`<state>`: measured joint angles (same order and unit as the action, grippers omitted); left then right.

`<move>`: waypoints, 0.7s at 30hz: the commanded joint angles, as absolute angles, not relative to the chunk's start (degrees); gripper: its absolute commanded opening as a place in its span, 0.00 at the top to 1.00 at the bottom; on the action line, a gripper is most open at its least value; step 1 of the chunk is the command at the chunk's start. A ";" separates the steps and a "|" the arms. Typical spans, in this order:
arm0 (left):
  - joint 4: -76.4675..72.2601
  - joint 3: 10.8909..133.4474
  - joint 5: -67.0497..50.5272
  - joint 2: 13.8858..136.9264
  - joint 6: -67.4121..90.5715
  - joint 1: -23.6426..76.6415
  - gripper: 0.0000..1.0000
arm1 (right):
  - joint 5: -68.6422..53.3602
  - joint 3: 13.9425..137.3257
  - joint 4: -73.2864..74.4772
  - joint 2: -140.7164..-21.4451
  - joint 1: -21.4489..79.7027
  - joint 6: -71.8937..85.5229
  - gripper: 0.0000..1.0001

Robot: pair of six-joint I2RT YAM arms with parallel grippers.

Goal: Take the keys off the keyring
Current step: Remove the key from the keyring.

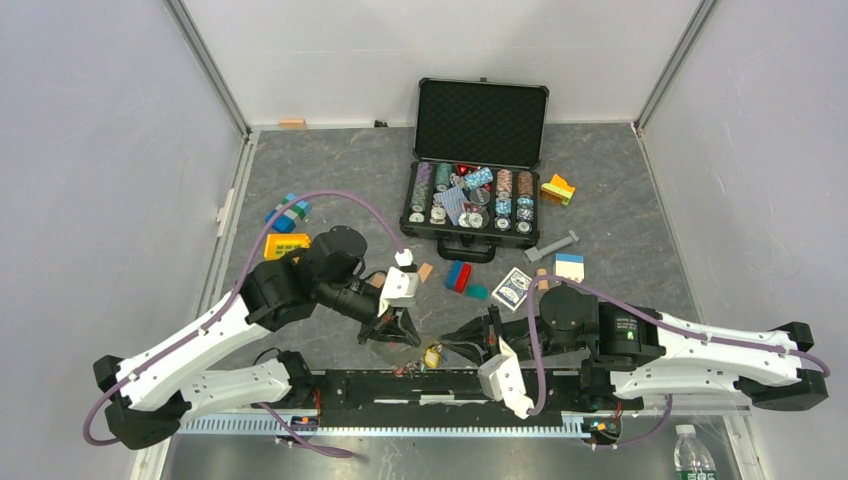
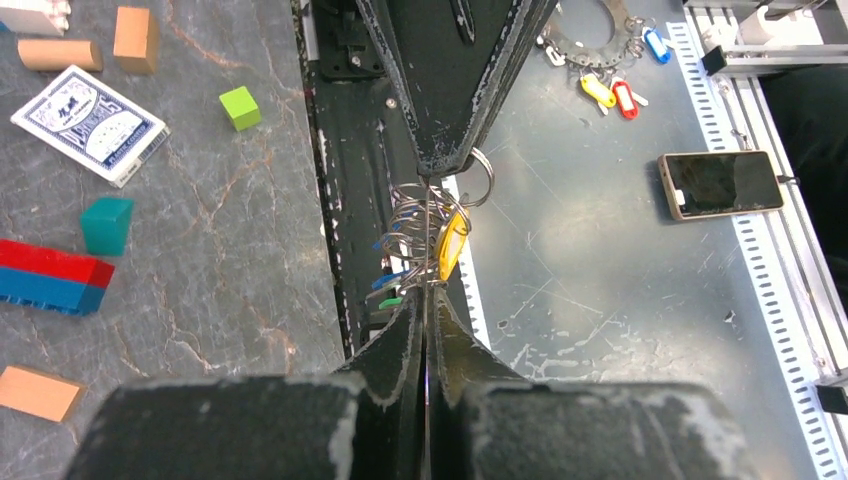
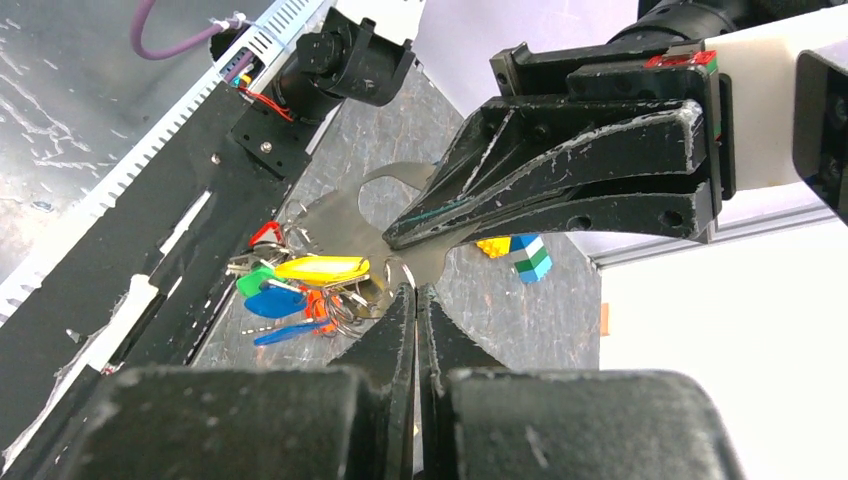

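The left jaws are pressed fully together on the keyring (image 2: 428, 215). The right jaws meet them tip to tip and are likewise closed tight on its wire. The ring hangs between the two tips over the near edge of the desk (image 1: 620, 230), with its coils strung along the line from one tip to the other. The keys (image 3: 295, 285) fan out sideways from the ring toward the black rail (image 3: 150, 280). The print on the card box (image 2: 88, 122) is too small to read.
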<state>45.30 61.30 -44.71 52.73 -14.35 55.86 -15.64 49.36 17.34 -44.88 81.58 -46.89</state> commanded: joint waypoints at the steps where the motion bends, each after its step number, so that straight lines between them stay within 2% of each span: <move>1: 34.85 59.70 -48.50 51.29 -11.91 55.98 0.93 | -17.54 50.89 12.74 -44.76 81.65 -48.41 1.00; 9: 22.75 53.88 -51.72 47.19 -7.35 55.96 0.90 | -18.67 49.43 8.21 -42.87 81.65 -48.18 1.00; 21: 13.21 50.63 -53.09 43.33 -2.97 55.99 0.97 | -19.79 43.77 -3.74 -40.32 81.65 -44.03 1.00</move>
<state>20.32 50.59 -51.29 44.16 -6.15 55.86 -18.90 45.34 4.12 -40.62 81.60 -46.28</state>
